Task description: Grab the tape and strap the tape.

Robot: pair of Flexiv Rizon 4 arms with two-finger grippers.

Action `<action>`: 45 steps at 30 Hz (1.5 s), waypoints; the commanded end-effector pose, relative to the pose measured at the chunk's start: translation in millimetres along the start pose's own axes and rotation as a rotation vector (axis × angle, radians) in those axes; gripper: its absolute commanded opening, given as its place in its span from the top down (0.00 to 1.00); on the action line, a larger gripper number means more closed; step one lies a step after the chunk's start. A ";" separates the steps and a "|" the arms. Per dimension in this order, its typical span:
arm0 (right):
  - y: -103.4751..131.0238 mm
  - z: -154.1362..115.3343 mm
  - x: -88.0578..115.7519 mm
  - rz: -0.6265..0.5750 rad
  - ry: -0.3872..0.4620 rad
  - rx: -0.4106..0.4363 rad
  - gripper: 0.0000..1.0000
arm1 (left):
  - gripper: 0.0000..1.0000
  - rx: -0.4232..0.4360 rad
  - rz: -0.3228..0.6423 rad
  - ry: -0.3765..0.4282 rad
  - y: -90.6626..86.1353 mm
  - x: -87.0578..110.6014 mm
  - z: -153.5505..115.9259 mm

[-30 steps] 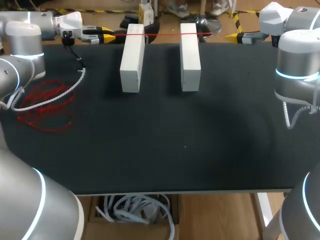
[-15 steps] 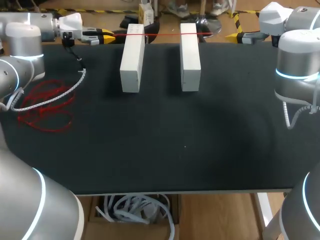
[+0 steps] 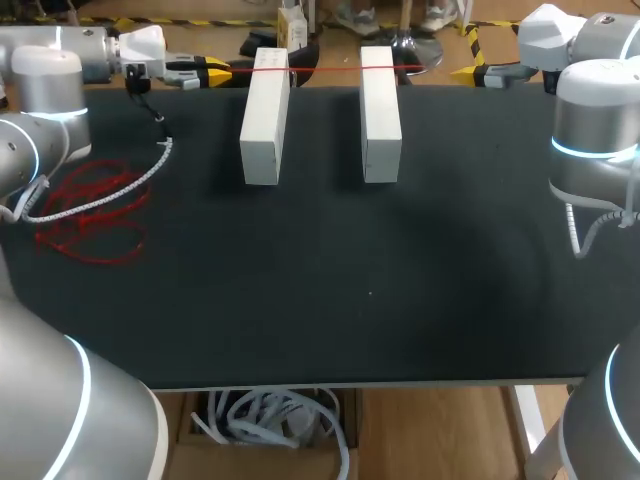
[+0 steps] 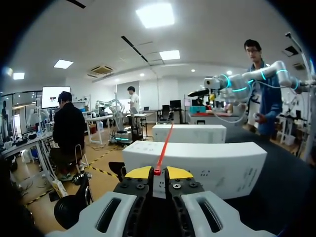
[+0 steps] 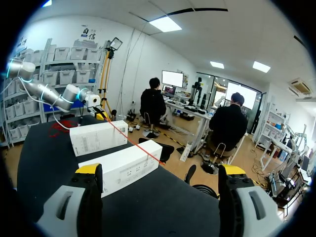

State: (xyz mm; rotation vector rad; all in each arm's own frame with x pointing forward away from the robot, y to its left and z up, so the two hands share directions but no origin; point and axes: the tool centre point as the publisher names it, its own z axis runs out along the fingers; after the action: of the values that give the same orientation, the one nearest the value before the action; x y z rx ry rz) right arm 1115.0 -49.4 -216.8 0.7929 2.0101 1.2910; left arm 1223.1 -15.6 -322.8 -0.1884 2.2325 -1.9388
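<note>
Table (image 3: 320,300): black top at the head view's centre, two white blocks lying parallel at its far side, well apart.
Head view, tape (image 3: 320,68): thin red line across the far ends of the left block (image 3: 264,120) and right block (image 3: 380,115), starting at the left jaws and pointing toward the right ones; probably laid out so as to lie straight over both tops.
Head view, left gripper (image 3: 220,71): just outside the left block, at tape height, tips aimed along the line.
Head view, right gripper (image 3: 468,72): beyond the right block, apart from the tape's free end; finger gap unreadable from above.
Head view, red loops (image 3: 90,215): loose on the table well behind the left jaws, a white braided cable (image 3: 110,195) lying over them; absent from the left wrist view.
Left wrist view, left gripper (image 4: 158,172): jaws closing on the tape end, yellow tips on both sides of it but not yet pinching it; a gap too small to confirm from overhead.
Left wrist view, tape (image 4: 164,140): straight ahead from between the tips, over the left block (image 4: 197,165), then the right block (image 4: 190,133).
Right wrist view, right gripper (image 5: 160,170): jaws spread wide, holding nothing.
Right wrist view, tape (image 5: 129,139): ahead of the open jaws, free end just past the right block (image 5: 121,168), short of the fingers; judged the next thing to grasp.
</note>
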 end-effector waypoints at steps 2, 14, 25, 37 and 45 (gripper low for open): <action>0.0 -0.3 -0.1 0.000 0.001 0.000 0.00 | 0.91 0.010 -0.002 0.652 5.4 -6.6 0.4; 0.0 -0.3 -0.1 0.000 0.001 0.000 0.00 | 1.00 0.050 -0.015 0.627 3.4 -1.6 0.3; 0.0 -0.3 -0.1 0.000 0.001 0.000 0.00 | 1.00 0.219 -0.058 0.582 -43.6 18.9 -1.8; 0.0 -0.3 -0.1 0.000 0.001 0.000 0.00 | 1.00 0.338 -0.032 0.545 -115.5 37.3 -13.6; 0.0 -0.3 -0.1 0.000 0.001 0.000 0.00 | 1.00 0.372 -0.016 0.503 -151.5 46.8 -17.4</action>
State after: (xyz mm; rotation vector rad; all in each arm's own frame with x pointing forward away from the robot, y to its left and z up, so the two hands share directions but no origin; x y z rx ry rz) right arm 1115.0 -49.4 -216.9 0.7929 2.0100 1.2912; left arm 1166.5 -31.9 -177.5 -0.0217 1.9436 -2.4646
